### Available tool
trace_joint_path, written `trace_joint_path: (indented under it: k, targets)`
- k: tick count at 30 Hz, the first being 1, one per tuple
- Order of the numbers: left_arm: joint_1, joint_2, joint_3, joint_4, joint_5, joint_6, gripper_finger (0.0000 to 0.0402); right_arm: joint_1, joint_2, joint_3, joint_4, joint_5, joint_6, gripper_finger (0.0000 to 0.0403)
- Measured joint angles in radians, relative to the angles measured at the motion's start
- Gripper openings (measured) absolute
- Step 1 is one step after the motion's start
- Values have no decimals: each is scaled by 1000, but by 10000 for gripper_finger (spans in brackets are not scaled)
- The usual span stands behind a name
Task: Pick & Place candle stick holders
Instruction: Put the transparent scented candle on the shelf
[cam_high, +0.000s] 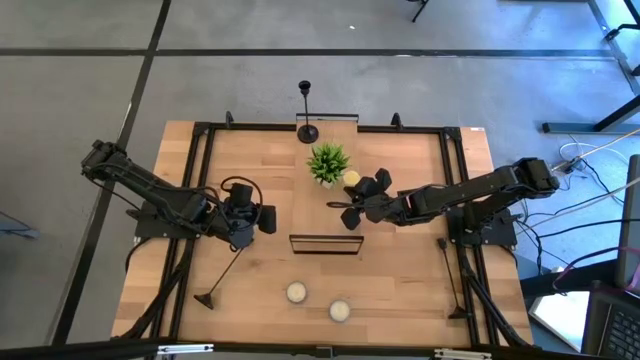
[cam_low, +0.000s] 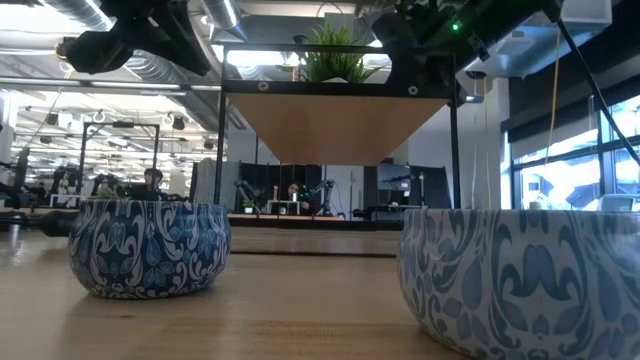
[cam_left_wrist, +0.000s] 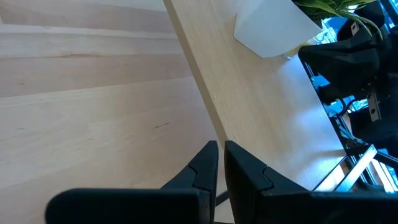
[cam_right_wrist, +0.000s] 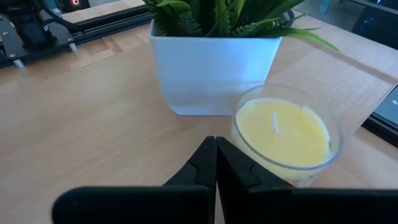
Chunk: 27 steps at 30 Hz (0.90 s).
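Observation:
One black candle stick holder (cam_high: 306, 112) stands upright on its round base at the table's far edge. A second candle stick holder (cam_high: 226, 270) slants below my left gripper (cam_high: 266, 219), which is shut and empty. Its round base (cam_high: 207, 298) is low, toward the near left corner. A third thin black rod with a small cup end (cam_high: 448, 280) lies flat by the right rail. My right gripper (cam_right_wrist: 216, 148) is shut and holds nothing. It hovers just short of the yellow candle (cam_right_wrist: 285, 132) and the white plant pot (cam_right_wrist: 211, 74). My left gripper holds nothing between its two fingers. The holder lies on the table below the gripper.
A raised wooden shelf on a black frame (cam_high: 325, 243) stands mid-table and bears the green plant (cam_high: 328, 162) and the yellow candle (cam_high: 352, 178). Two white candles in blue patterned tins (cam_high: 296, 292) (cam_high: 340, 310) sit near the front edge. Black rails (cam_high: 200, 200) border the table.

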Motion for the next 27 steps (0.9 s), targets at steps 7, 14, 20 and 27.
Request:
trace_joint_path:
  k: [7,14,20,27]
  targets:
    - [0,0,0,0,0,0,22,0,0,0,2,2,-17,6]
    - [0,0,0,0,0,0,22,-3,0,0,3,11,-37,6]
    - [0,0,0,0,-1,0,22,-3,0,0,3,18,-54,6]
    - [0,0,0,0,-1,-2,22,-3,0,0,3,24,-57,6]
